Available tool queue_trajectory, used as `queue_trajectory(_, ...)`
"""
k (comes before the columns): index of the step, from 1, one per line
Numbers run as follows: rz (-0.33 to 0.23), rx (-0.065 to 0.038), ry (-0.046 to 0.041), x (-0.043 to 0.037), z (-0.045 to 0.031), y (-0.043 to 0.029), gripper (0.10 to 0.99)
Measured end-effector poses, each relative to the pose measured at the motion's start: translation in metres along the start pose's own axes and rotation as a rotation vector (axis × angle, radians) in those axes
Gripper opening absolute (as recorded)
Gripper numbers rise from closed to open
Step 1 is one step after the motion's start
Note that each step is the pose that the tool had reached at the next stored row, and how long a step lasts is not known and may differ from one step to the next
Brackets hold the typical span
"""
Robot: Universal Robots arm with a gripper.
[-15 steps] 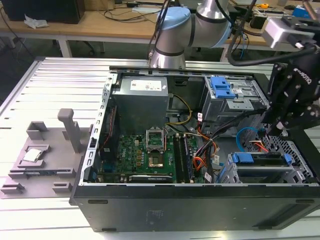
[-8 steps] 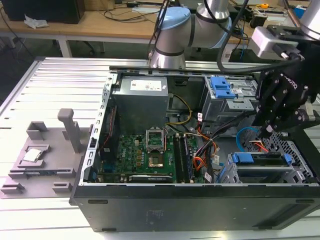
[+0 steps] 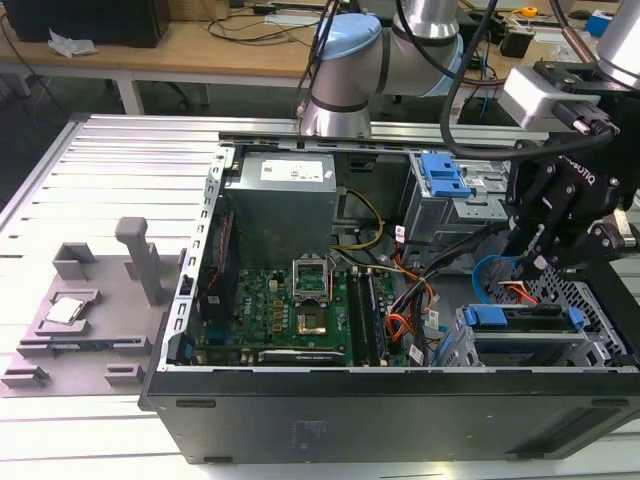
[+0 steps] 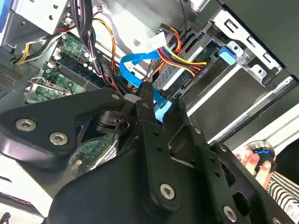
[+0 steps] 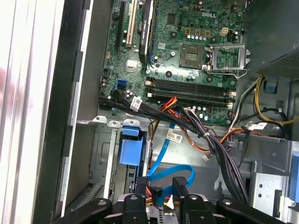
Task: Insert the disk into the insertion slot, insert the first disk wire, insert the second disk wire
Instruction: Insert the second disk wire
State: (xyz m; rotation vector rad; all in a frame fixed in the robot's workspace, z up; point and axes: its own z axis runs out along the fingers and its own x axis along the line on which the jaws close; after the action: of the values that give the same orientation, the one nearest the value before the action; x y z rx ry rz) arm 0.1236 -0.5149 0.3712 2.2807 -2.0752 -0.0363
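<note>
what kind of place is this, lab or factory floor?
Likely a robotics lab: an open PC case on a slotted aluminium table, a robot arm reaching into it, a cluttered wooden workbench behind.

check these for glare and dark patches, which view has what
Exterior view: even light, though the outer wall of the computer case reads near black. First wrist view: the slatted table beside the case is washed out white. Second wrist view: the black gripper is a dark, shadowy mass.
</note>
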Motion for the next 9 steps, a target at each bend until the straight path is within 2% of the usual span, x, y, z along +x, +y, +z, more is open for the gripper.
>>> queue_trajectory(1,0.000,0.000,0.0001,0.0000,0.0000,0.0000,0.349)
queue_trajectory(2,0.000,0.000,0.0002,0.0000,0.0000,0.0000,0.216)
queue_trajectory(3,0.000,0.000,0.0003,0.0000,0.0000,0.0000,0.165)
queue_trajectory(7,0.000,0.000,0.0005,0.0025,0.0000,0.0003,0.165)
queue_trajectory(9,0.000,0.000,0.0021,0.0126,0.0006,0.0012,0.165)
